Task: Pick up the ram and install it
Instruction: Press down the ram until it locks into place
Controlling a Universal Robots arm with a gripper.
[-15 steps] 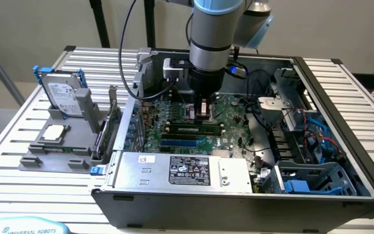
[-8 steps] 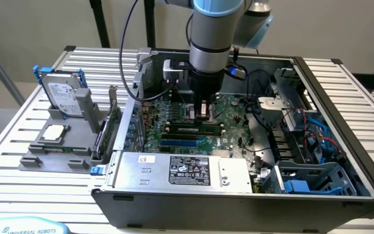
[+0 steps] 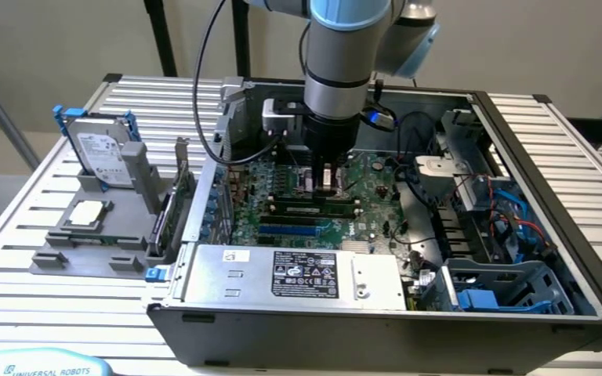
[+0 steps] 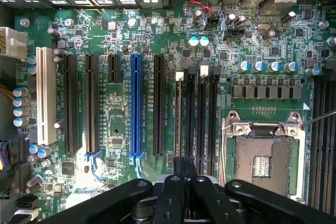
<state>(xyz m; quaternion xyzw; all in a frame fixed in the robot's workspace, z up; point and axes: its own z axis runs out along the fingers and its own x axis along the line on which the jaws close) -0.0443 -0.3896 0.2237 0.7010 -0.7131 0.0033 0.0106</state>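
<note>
The ram [image 3: 310, 208], a narrow green stick with dark chips, lies along the black memory slots [image 3: 301, 219] on the motherboard [image 3: 375, 196] inside the open case. My gripper [image 3: 328, 184] hangs just behind it, low over the board, and is shut with nothing between its fingers. In the wrist view the closed fingertips of the gripper [image 4: 184, 162] point at the near ends of the memory slots [image 4: 197, 114]. I cannot tell from that view whether the thin strip in the outermost slot is the stick seen edge-on.
A power supply [image 3: 291, 270] fills the case's front. An empty CPU socket [image 4: 268, 156] sits beside the slots. Cables and a drive cage [image 3: 500, 282] crowd the exterior view's right. Outside the case stand a hard drive [image 3: 103, 145], an upright expansion card [image 3: 170, 207] and a CPU [image 3: 87, 211].
</note>
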